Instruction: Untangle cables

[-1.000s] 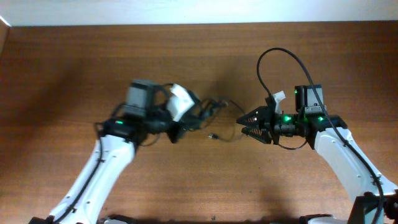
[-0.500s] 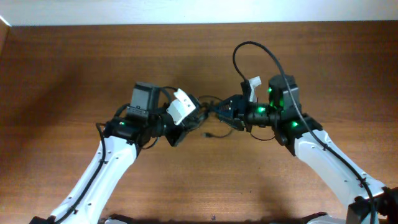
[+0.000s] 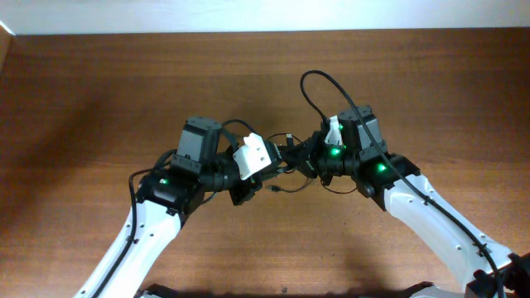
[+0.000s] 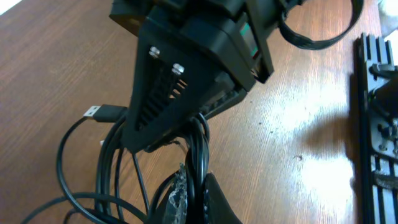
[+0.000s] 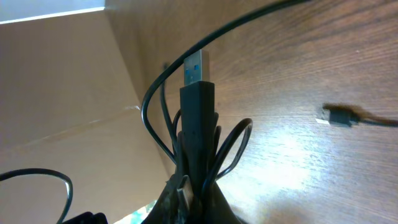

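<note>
Both grippers pinch the thin black flexible cables from opposite sides: left gripper on several strands, right gripper just below a blue-tongued plug. Presumably, drawing the two apart would loosen the tangle.

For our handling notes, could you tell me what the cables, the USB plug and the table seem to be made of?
The cables: black rubbery or plastic jacket, slight sheen, bending freely.
The USB plug: matte black moulded plastic, silvery metal tip.
The table: brown wood grain, possibly laminate.
</note>
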### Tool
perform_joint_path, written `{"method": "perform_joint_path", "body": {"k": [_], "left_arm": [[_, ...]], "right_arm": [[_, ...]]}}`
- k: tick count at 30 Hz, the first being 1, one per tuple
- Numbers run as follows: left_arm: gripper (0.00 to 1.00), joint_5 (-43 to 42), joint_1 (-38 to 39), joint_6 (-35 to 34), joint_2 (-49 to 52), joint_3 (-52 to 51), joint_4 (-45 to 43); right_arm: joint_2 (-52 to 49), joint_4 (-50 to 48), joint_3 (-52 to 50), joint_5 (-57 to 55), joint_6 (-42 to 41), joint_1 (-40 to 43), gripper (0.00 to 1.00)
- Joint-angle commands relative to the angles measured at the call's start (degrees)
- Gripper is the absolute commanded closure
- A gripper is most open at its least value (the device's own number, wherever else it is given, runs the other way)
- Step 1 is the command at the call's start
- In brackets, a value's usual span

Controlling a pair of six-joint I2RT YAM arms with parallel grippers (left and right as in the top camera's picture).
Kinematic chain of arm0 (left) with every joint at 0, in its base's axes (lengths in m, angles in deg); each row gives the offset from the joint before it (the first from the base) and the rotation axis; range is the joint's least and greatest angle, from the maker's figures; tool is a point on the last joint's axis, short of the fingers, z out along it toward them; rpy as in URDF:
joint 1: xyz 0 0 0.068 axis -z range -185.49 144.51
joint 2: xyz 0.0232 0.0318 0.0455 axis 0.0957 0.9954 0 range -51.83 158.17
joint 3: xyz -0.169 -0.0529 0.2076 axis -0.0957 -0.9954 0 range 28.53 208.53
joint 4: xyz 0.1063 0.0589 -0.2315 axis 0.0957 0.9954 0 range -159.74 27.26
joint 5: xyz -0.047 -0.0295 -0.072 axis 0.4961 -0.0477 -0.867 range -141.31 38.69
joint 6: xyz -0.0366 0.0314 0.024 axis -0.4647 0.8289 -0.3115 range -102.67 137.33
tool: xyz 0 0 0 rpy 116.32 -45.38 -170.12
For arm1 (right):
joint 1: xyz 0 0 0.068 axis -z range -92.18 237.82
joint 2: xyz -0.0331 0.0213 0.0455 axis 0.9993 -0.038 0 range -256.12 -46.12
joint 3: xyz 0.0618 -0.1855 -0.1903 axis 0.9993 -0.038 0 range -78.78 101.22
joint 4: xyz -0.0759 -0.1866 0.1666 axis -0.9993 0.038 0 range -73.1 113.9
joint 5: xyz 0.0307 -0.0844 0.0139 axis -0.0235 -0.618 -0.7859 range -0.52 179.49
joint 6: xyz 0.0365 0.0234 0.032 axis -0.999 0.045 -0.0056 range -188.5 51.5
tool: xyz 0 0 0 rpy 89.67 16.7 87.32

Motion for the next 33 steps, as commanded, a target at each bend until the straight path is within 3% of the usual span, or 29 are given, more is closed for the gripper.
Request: {"method": "perform_joint_path", "body": {"k": [1, 3, 5, 10, 13, 19, 21, 22, 24, 28, 33], "left_arm": [[1.0, 0.3, -5.9, -7.8, -3.3, 1.3, -4.2], [1.0, 0.2, -7.9, -11.0, -3.3, 1.3, -5.0], [0.8, 0.2, -8.1, -11.0, -3.3, 1.3, -4.3], [0.67, 0.1, -8.1, -11.0, -3.3, 1.3, -4.0], [0.48, 0.3, -8.0, -10.8, -2.9, 1.3, 1.6], [0.49, -1.5, -5.1, -10.3, 1.9, 1.2, 9.5], [0.49, -1.4, -2.9, -9.5, 3.6, 1.2, 8.9], [0.51, -0.4, -1.9, -9.0, 4.8, 1.2, 8.9], [0.56, 0.2, -1.7, -9.0, 5.7, 1.2, 8.9], [0.57, 2.0, -1.7, -9.0, 5.7, 1.2, 9.4], [0.67, 4.6, -1.7, -9.0, 5.9, 0.6, 9.9]], "right_arm": [[-0.8, 2.9, -1.7, -3.5, 6.8, -0.2, 0.96], [-0.8, 2.9, -1.7, -3.5, 6.7, -0.2, 0.96], [-0.8, 2.9, -1.7, -3.5, 6.7, -0.2, 0.96], [-0.8, 2.9, -1.7, -3.3, 6.7, -0.2, 0.96], [-0.8, 2.9, -1.7, -3.3, 6.7, -0.2, 0.96], [-0.8, 3.1, -1.7, -3.4, 6.8, -0.2, 0.96], [-0.8, 5.1, -1.7, -4.7, 12.5, -0.2, 0.96], [-0.8, 11.9, -1.7, -11.8, 16.6, -0.2, 0.96], [-0.8, 16.7, -1.7, -19.6, 17.1, -0.2, 0.96], [-1.7, 15.3, -1.7, -20.6, 18.8, -0.2, 0.96], [-10.5, 13.7, -1.7, -19.9, 22.0, -0.2, 0.96]]}}
